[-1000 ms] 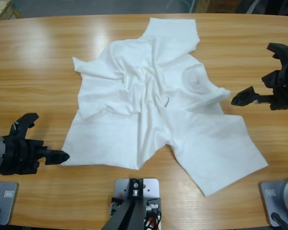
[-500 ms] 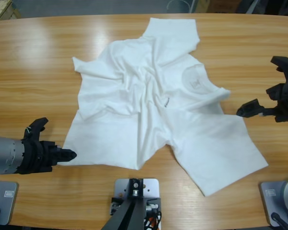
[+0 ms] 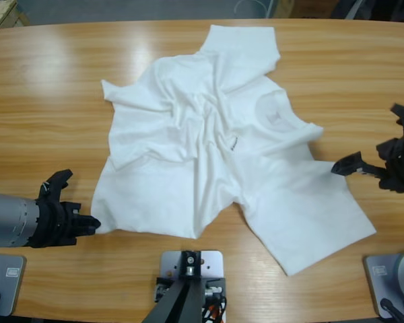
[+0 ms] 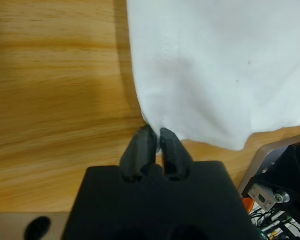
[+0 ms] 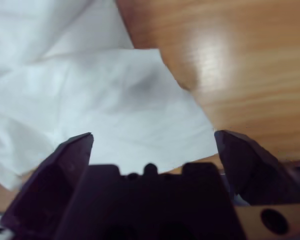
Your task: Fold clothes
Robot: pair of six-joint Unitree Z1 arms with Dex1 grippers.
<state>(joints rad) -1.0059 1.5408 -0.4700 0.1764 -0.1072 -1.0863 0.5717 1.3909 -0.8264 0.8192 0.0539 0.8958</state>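
Observation:
The white T-shirt (image 3: 202, 148) lies crumpled and spread on the wooden table (image 3: 47, 101), its round neck (image 3: 273, 114) to the right of middle. At the shirt's near-left corner my left gripper (image 3: 91, 226) lies low on the table. In the left wrist view its jaws are shut on the hem corner of the T-shirt (image 4: 200, 70). My right gripper (image 3: 369, 142) hovers at the shirt's right edge and is open. In the right wrist view its gripper (image 5: 152, 142) has wide-spread jaws that straddle a flap of the T-shirt (image 5: 125, 110).
Bare wood surrounds the shirt on the left, on the far right (image 3: 363, 74) and along the near edge. A sleeve (image 3: 246, 44) reaches toward the table's far edge. A lower flap (image 3: 310, 222) spreads to the near right.
The left gripper has slid right to the shirt's near-left corner and settled lower. The right gripper has moved toward the near edge, along the shirt's right side. The shirt has barely shifted.

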